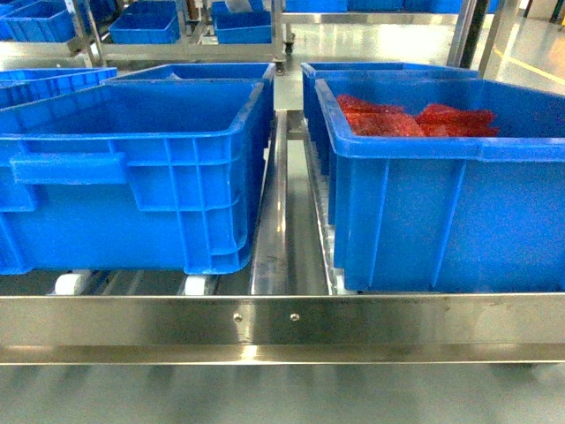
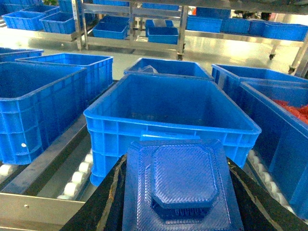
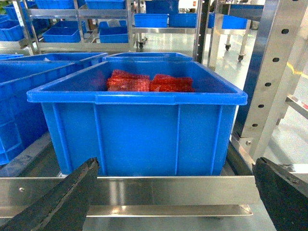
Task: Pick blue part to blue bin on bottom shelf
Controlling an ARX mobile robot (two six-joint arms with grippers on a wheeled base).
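Your left gripper (image 2: 180,202) pinches the blue part (image 2: 182,185) just before the empty blue bin (image 2: 168,126); it looks stiff, light, ribbed, so hold its flat edges. The right gripper (image 3: 175,192) gapes wide.

I see a steel roller shelf (image 1: 282,322) with a flat front rail and white rollers (image 1: 71,283) under the load. Directly ahead of my left gripper (image 2: 180,211) sits an open blue bin (image 2: 171,115), resting on the rollers; another blue bin (image 2: 38,106) stands to that gripper's left, and more stand behind. Straight ahead of my right gripper (image 3: 175,192) sits a second blue bin (image 3: 139,130), close behind the front rail, with red parts (image 3: 149,83) inside. A steel divider rail (image 1: 269,221) runs between the two front bins. A perforated steel upright (image 3: 269,72) rises to the right gripper's right.
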